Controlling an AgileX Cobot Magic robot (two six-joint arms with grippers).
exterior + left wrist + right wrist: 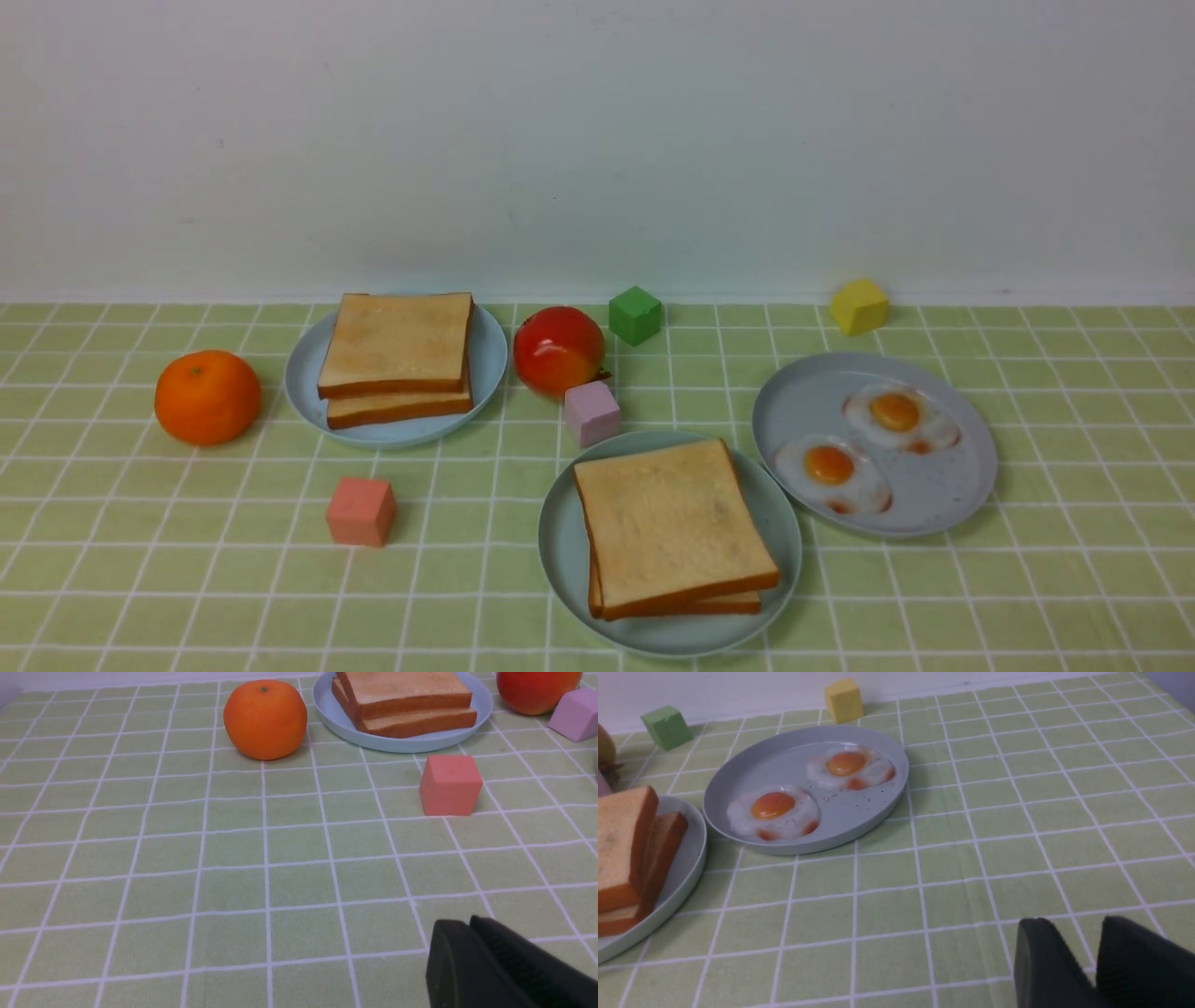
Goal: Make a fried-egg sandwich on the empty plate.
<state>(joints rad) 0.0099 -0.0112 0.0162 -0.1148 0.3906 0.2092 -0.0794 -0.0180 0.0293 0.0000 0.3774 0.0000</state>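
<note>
here the left gripper has its fingers pressed together on nothing, low over bare cloth; the right gripper shows a narrow gap and holds nothing, parked clear of the work. the fried-egg sandwich sits stacked on the teal plate, beside the grey plate with two eggs, apparently finished.

I see a plain white wall behind, no marks except faint scuffs. Table w/ light green cloth, white grid lines, runs to wall at the far edge. Light is soft, even; shadows short & faint.
</note>
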